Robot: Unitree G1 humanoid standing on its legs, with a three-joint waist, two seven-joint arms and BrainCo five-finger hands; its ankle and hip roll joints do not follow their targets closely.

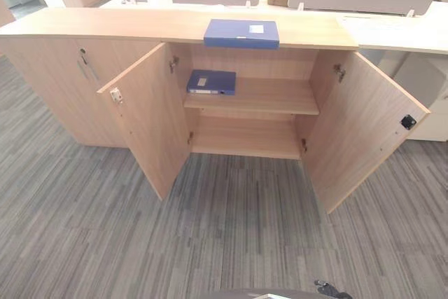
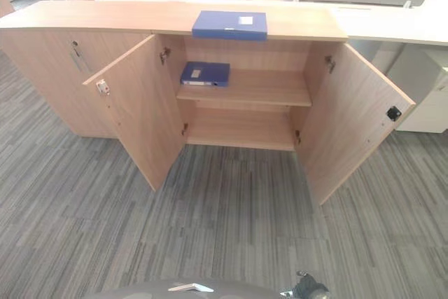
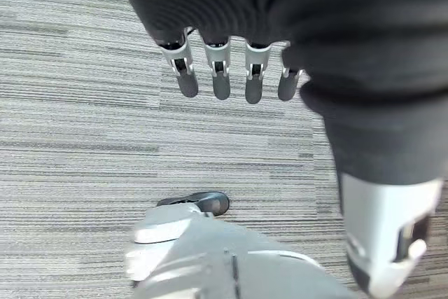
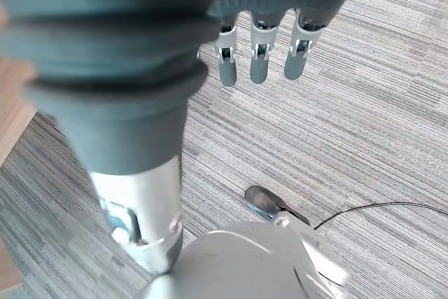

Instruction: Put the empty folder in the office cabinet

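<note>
Blue folder (image 1: 241, 33) flat on cabinet worktop (image 1: 140, 24), above the open compartment; not yet picked up. Both cabinet doors (image 1: 150, 113) swung wide, second blue folder (image 1: 211, 82) already lying on upper shelf (image 1: 266, 96). Left hand (image 3: 220, 75) and right hand (image 4: 259, 54) hanging over grey carpet (image 1: 231, 229), fingers straight and relaxed, holding nothing. Still to do, by the look of it: reach, grasp, place inside.

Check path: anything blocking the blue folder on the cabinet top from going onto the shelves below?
Nothing visible. Both cabinet doors stand open. The blue folder lies on the cabinet top. A second folder takes the upper shelf's left end; the rest and the lower shelf are bare.
</note>
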